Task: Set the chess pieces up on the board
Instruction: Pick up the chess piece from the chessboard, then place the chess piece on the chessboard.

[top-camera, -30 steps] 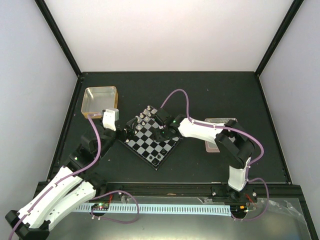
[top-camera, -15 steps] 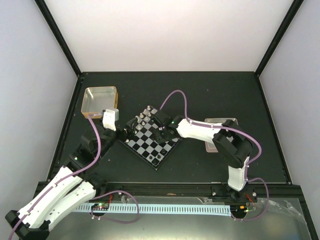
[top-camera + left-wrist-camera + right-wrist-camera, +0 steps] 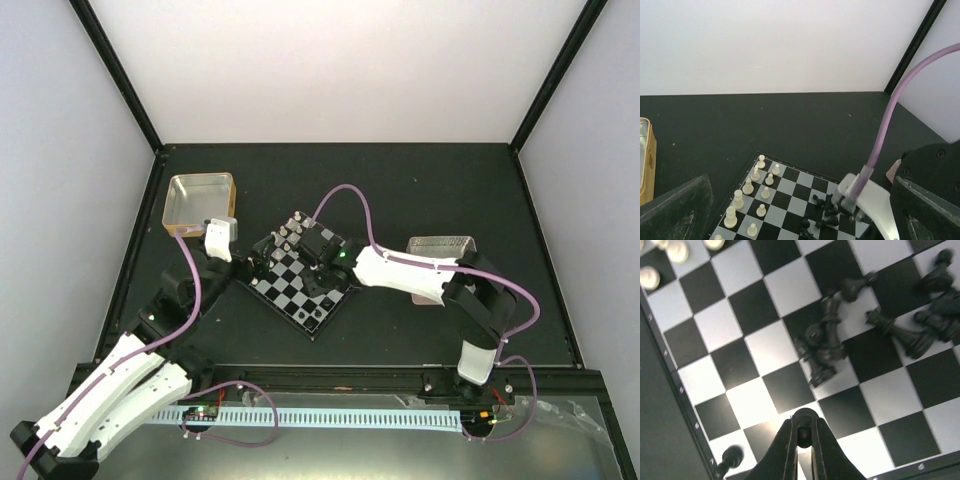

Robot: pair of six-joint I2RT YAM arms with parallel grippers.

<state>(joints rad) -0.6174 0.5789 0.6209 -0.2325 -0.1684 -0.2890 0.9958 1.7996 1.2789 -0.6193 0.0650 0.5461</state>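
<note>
the right tool (image 3: 803, 436) is pinched shut on one small black piece (image 3: 805, 417) near the edge of the board (image 3: 720, 325). other black pieces (image 3: 822, 347) lie toppled mid-board, and white pieces (image 3: 755, 187) stand in rows. the board rests on the dark surface (image 3: 420, 190). the left tool (image 3: 802, 215) gapes wide, holding nothing.

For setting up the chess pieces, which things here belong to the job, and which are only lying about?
Belong to the job: board; white pieces; black pieces, several of them fallen over; one black piece held in the right fingers.

Only lying about: gold-rimmed tray; pink-rimmed tray.
</note>
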